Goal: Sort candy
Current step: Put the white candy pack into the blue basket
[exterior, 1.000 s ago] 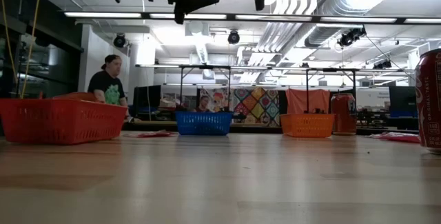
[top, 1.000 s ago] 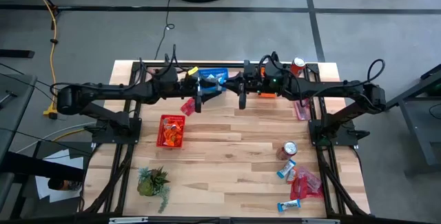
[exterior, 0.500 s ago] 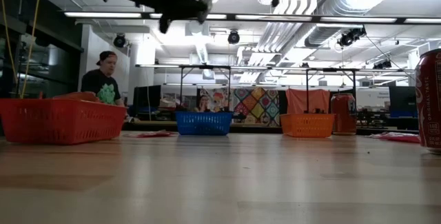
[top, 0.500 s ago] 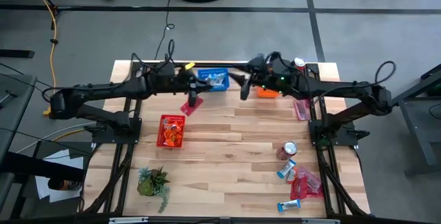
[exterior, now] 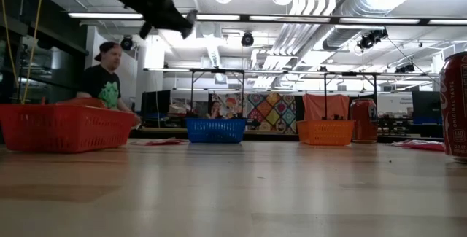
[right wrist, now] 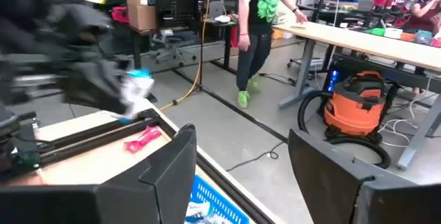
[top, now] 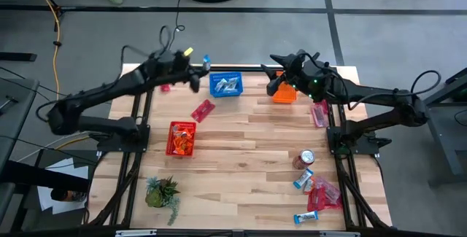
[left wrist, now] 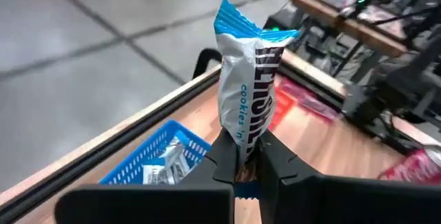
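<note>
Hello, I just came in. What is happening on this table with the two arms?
The robot is sorting candy into baskets. The left gripper is shut on a blue-and-white candy bar, holding it up near the blue basket, which already contains some candy. The right gripper is open and empty, above the orange basket. More candy lies at the table's near right corner.
</note>
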`<state>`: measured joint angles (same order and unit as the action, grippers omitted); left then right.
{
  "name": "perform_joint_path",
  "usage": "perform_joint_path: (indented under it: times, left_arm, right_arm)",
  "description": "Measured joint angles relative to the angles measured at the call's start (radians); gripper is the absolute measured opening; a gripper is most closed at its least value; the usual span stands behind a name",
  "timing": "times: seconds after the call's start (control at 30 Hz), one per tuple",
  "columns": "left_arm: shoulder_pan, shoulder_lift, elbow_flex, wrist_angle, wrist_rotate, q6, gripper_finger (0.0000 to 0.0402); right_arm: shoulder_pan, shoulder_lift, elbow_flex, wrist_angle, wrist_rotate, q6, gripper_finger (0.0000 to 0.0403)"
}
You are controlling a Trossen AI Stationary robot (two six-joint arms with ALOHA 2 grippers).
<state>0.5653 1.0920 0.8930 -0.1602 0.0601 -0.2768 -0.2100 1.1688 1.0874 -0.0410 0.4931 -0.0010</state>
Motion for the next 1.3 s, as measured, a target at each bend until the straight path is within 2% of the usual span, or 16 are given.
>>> perform_joint_path:
  times: [0.13, 0.3, 0.43, 0.6, 0.73, 0.9, 1.13, 1.3]
  left_arm:
    - [0.074, 0.221, 0.206, -0.128, 0.088, 0.029, 0.0001]
    - [0.103, 0.519, 0.45, -0.412, 0.078, 0.161, 0.0001]
    - [0.102, 0.691, 0.491, -0.457, 0.076, 0.153, 0.0001]
    - [0.089, 0.835, 0.49, -0.445, 0.077, 0.087, 0.0001]
    - [0.079, 0.89, 0.491, -0.41, 0.079, 0.068, 0.0001]
    - [0.067, 0.908, 0.491, -0.374, 0.079, 0.067, 0.0031]
    - [0.077, 0.9, 0.492, -0.385, 0.095, -0.006, 0.012]
    - [0.092, 0.842, 0.492, -0.415, 0.113, -0.005, 0.0187]
  right_arm:
    - [0.0, 0.004, 0.0, -0.002, 0.0, 0.001, 0.0225]
    - [0.0, 0.004, 0.0, -0.001, 0.0, 0.004, 0.0225]
    - [0.0, 0.004, 0.0, -0.002, -0.002, 0.037, 0.0225]
    - [0.0, 0.004, 0.0, -0.01, -0.003, 0.075, 0.0225]
    - [0.0, 0.004, 0.0, -0.024, -0.003, 0.075, 0.0225]
    - [0.0, 0.004, 0.0, -0.029, -0.003, 0.088, 0.0225]
    - [0.0, 0.004, 0.0, -0.031, -0.003, 0.134, 0.0225]
    - [0.0, 0.003, 0.0, -0.03, -0.003, 0.132, 0.0225]
